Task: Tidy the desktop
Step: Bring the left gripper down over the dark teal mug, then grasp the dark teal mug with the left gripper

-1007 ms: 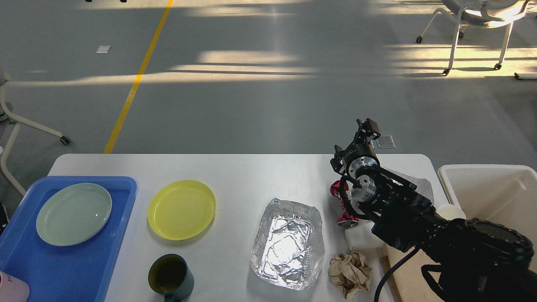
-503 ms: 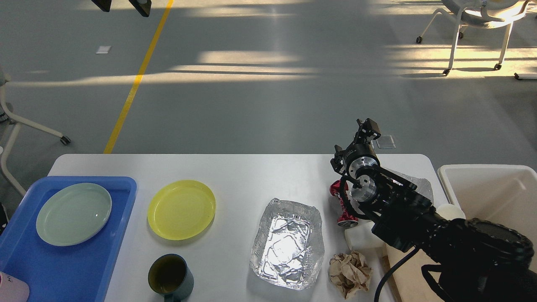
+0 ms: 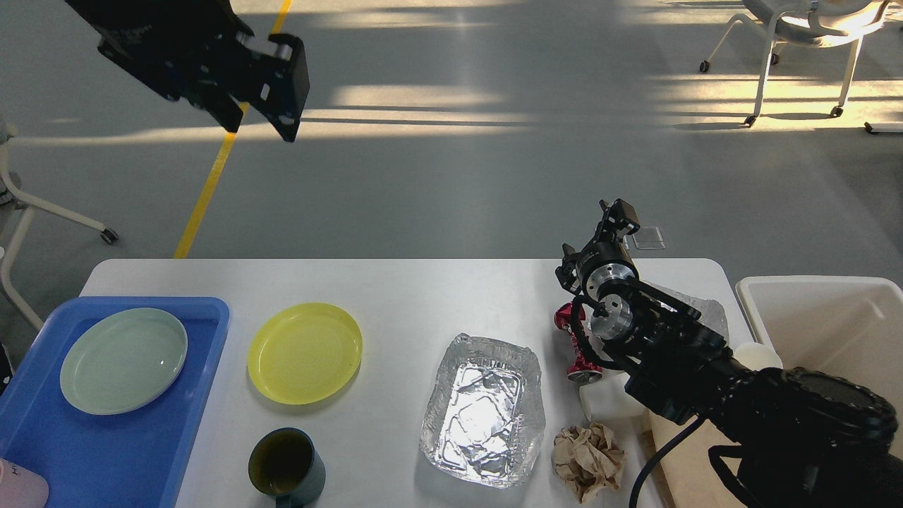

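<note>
In the head view, the desktop (image 3: 409, 296) spreads across the lower half of the frame, well below the left gripper (image 3: 262, 113) and under the right arm. The left gripper hangs high at the upper left over the floor, its two dark fingers (image 3: 291, 88) pointing down and to the right with a small gap between them, released and holding nothing. Far beneath those jaws and a little to their left sits a blue tray (image 3: 106, 451) with a pale green plate (image 3: 124, 360) in it; almost straight below them lies a yellow plate (image 3: 305, 353), and nearer the viewer than that plate stands a dark mug (image 3: 286, 466). The right gripper (image 3: 618, 215) rises at the far edge of the desktop on the right, seen small and end-on, so I cannot tell whether its jaws are apart or clenched. Below it and to its left lies a crumpled foil tray (image 3: 485, 413). A crushed red can (image 3: 575, 342) lies just beside the arm's wrist, below the jaws, partly hidden by the arm. Nearer the viewer is a ball of crumpled brown paper (image 3: 589, 458). To the right of the jaws, off the desktop's edge, stands a white bin (image 3: 832, 317).
</note>
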Available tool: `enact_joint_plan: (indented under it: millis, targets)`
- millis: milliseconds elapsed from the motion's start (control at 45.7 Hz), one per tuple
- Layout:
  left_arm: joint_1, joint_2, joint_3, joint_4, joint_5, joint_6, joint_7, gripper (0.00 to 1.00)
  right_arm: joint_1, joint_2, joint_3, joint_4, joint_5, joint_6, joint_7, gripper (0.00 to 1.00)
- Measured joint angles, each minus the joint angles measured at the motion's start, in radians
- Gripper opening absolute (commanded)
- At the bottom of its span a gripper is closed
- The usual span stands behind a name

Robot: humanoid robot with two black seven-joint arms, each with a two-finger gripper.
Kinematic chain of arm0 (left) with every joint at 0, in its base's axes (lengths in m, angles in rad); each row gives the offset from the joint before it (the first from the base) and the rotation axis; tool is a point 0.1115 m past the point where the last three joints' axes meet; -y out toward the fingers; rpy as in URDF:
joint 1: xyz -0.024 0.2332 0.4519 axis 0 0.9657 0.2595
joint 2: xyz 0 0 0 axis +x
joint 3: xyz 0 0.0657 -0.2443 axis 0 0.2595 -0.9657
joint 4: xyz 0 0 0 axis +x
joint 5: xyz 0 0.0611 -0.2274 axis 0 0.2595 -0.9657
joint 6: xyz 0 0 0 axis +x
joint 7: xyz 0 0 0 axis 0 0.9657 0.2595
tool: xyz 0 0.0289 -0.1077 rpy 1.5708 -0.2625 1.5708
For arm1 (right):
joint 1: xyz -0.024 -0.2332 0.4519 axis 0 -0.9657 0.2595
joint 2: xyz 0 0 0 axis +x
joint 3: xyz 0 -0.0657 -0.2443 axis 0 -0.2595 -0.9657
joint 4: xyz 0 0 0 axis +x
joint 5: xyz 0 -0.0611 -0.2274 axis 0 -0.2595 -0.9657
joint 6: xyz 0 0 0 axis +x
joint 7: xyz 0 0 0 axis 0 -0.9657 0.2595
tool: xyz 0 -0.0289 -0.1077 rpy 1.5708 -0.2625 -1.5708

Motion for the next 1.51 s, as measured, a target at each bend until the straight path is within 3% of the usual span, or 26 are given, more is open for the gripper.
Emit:
enact_joint_plan:
  millis: [175, 328, 547, 679, 810, 897, 1510]
  targets:
    - [0.188, 0.005, -0.009, 0.000, 0.009, 0.000, 0.008, 0.53, 0.000, 0.000, 0.000, 0.000, 0.000, 0.000, 0.000, 1.00]
    - [0.348, 0.014, -0.009, 0.000, 0.012, 0.000, 0.046, 0.53, 0.000, 0.000, 0.000, 0.000, 0.000, 0.000, 0.000, 1.00]
    - [0.502, 0.017, -0.013, -0.001, 0.012, 0.000, 0.067, 0.53, 0.000, 0.000, 0.000, 0.000, 0.000, 0.000, 0.000, 1.00]
    - [0.568, 0.017, -0.025, -0.001, 0.013, 0.000, 0.083, 0.53, 0.000, 0.000, 0.000, 0.000, 0.000, 0.000, 0.000, 1.00]
    - [0.643, 0.007, -0.035, -0.001, 0.014, 0.053, 0.161, 0.53, 0.000, 0.000, 0.000, 0.000, 0.000, 0.000, 0.000, 1.00]
    - [0.683, 0.002, -0.040, -0.001, 0.014, 0.095, 0.188, 0.53, 0.000, 0.000, 0.000, 0.000, 0.000, 0.000, 0.000, 1.00]
    - [0.826, 0.000, -0.123, -0.003, 0.045, 0.257, 0.244, 0.53, 0.000, 0.000, 0.000, 0.001, 0.000, 0.000, 0.000, 1.00]
